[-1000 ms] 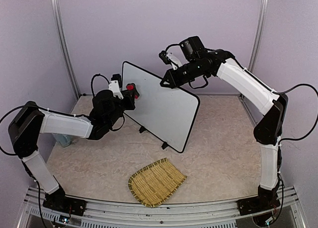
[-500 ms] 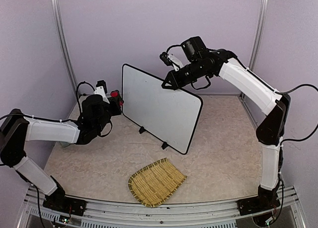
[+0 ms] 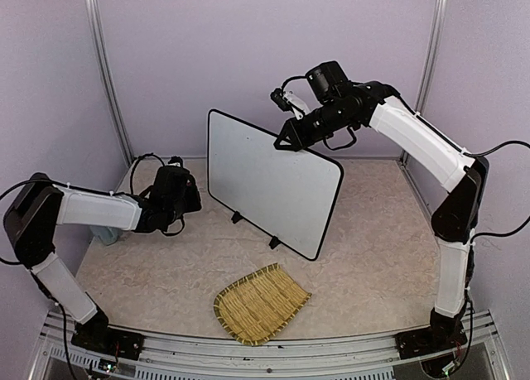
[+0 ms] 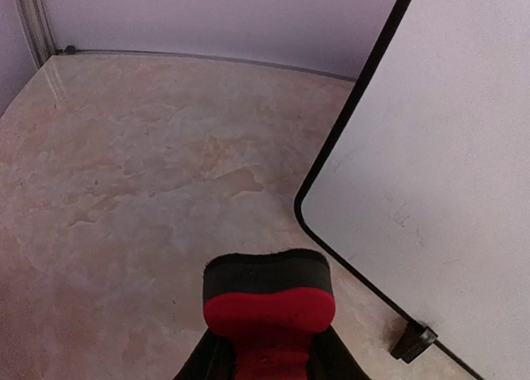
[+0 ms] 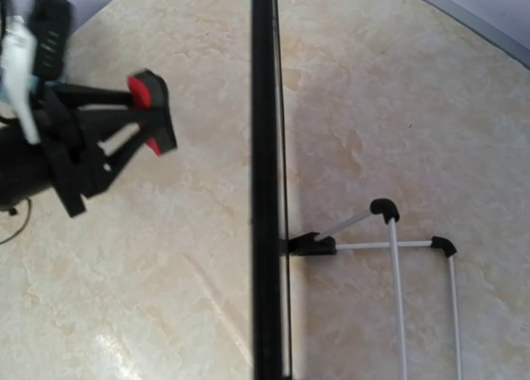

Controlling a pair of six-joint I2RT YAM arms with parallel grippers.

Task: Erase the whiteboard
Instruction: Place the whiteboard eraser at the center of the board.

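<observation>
The woven straw mat [image 3: 261,304] is lying flat on the bench [image 3: 373,256], well in front of both claws, nearer the arm bases. The whiteboard [image 3: 273,190] is standing upright on its small black feet [image 4: 412,342], directly under the right claw [image 3: 287,140], and its white face is looking clean from where I am standing. That claw is reaching down from above and its fingers are pinching together on the board's thin black top rim. From its wrist the rim is running edge-on straight down the middle of the view, with a wire stand [image 5: 397,247] showing behind the board.

The left claw [image 5: 149,117] is hovering low over the bench, and the board is sitting to its right, apart from it. The claw is clamping a red and black eraser [image 4: 268,301] between its fingers, the black pad facing forward. The board's rounded lower corner is just ahead and to the right of the eraser, not touching it.
</observation>
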